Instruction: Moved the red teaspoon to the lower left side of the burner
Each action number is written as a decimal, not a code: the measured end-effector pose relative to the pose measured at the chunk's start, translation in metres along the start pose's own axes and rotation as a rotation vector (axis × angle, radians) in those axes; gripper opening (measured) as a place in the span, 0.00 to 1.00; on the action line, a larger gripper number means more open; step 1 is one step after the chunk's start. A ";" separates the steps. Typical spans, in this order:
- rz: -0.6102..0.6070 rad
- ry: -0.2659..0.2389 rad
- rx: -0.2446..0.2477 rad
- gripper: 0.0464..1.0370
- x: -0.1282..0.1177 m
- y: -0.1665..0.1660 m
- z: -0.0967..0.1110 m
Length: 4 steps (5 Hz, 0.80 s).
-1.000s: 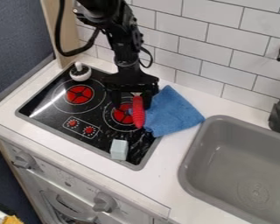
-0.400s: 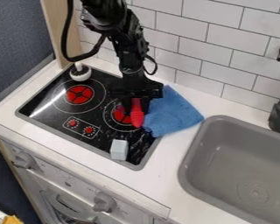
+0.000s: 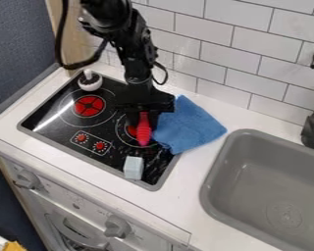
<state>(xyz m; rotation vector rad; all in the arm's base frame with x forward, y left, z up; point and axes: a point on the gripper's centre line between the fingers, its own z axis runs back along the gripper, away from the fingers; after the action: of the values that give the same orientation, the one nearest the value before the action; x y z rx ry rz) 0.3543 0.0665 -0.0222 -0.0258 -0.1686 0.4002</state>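
1 red teaspoon [image 3: 143,132] juts from the claw [image 3: 143,119].

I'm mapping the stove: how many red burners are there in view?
2. One burner is on the left of the stove, as pictured; the other burner is further right, partly hidden by the spoon.

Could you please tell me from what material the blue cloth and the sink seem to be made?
The cloth looks like soft matte fabric, perhaps microfibre, given its limp folds. The sink seems smooth grey plastic, showing only dull highlights.
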 end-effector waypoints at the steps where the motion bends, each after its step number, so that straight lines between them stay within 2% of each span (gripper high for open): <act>1: 0.020 -0.038 -0.020 0.35 0.000 0.003 0.018; 2: 0.062 -0.090 -0.033 0.35 0.001 0.013 0.042; 3: 0.112 -0.122 -0.008 0.35 -0.002 0.032 0.063; 4: 0.202 -0.128 0.020 0.35 -0.006 0.069 0.075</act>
<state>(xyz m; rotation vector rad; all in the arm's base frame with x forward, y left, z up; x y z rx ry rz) 0.3096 0.1269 0.0467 0.0030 -0.2896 0.6057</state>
